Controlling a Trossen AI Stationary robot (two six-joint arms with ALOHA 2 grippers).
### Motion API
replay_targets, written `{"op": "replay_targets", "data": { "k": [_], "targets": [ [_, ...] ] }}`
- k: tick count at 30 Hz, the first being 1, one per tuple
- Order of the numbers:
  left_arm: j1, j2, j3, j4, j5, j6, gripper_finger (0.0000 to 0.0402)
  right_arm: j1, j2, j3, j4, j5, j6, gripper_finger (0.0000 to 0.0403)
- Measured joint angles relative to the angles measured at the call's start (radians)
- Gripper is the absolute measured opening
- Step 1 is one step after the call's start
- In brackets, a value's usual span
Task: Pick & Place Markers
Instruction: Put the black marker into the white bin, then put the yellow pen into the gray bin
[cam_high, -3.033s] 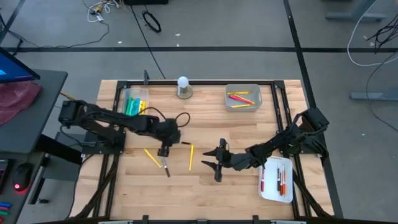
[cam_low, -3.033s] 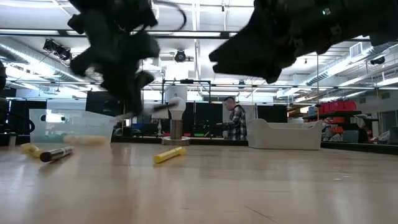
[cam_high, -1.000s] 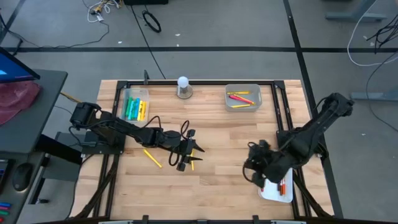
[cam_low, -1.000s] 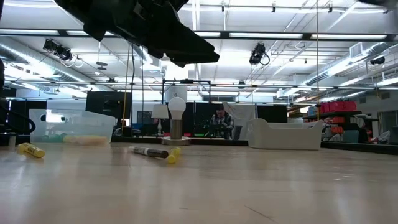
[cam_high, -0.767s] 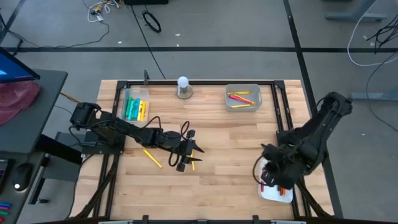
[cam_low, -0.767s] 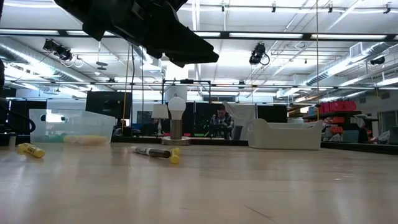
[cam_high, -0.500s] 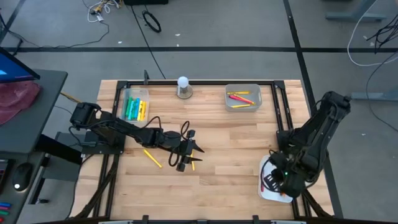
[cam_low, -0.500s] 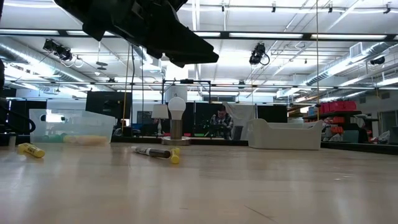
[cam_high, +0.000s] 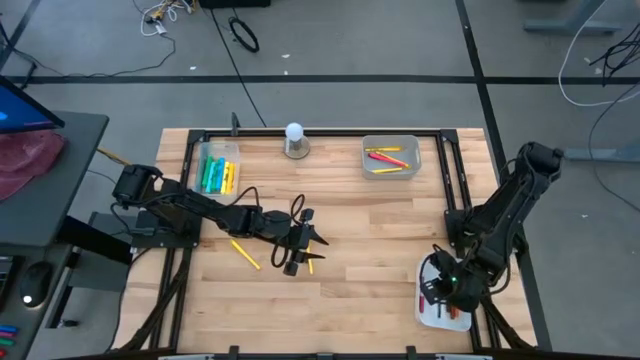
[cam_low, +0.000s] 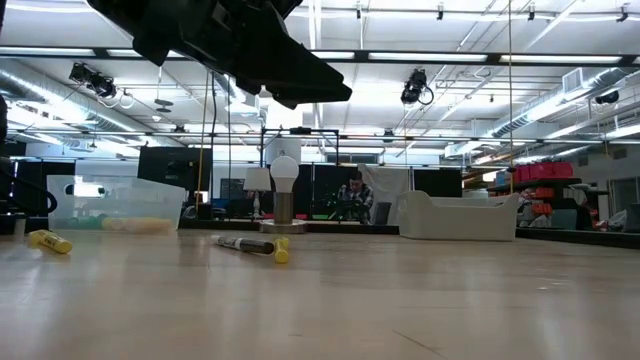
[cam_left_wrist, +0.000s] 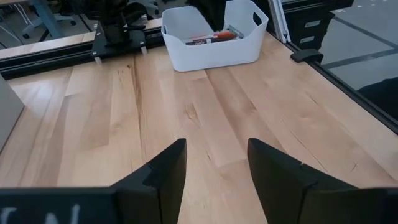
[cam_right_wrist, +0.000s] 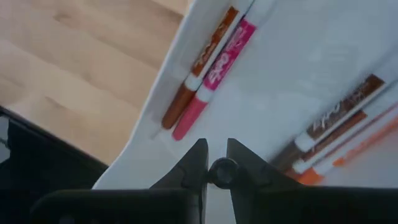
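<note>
While the right gripper (cam_high: 437, 291) hangs over the white tray (cam_high: 441, 318) at the table's near right corner, its fingers pinch the round end of a dark marker (cam_right_wrist: 222, 172). Pale-bodied markers with brown, pink and orange ends (cam_right_wrist: 211, 71) lie inside. The left gripper (cam_high: 300, 262), fingers parted, hovers mid-table over a yellow marker (cam_low: 281, 250) and a dark-capped marker (cam_low: 240, 244); another yellow marker (cam_high: 244, 253) lies nearby.

The brown marker (cam_right_wrist: 337, 122) lying just ahead of the right gripper (cam_right_wrist: 216, 163), in the white tray (cam_right_wrist: 298, 62), reads "EXPO" along its pale barrel. Print on the pink marker reads the same.
</note>
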Motion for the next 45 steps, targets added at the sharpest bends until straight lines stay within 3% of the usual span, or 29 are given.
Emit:
{"op": "replay_targets", "data": {
  "k": [8,21,36,45],
  "targets": [
    [0.0,0.0,0.0,0.0,0.0,-0.001,0.0178,0.0,-0.016,-0.099,0.053,-0.056,0.048,0.0045],
    [0.0,0.0,0.0,0.0,0.0,-0.001,0.0178,0.0,-0.016,-0.117,0.038,-0.079,0.048,0.0049],
    [0.0,0.001,0.0,0.0,0.0,-0.001,0.0178,0.0,-0.024,-0.118,0.007,0.002,-0.027,0.0116],
    [0.0,0.001,0.0,0.0,0.0,-0.019,0.0178,-0.001,-0.139,0.036,-0.079,0.012,-0.085,0.0119]
  ]
}}
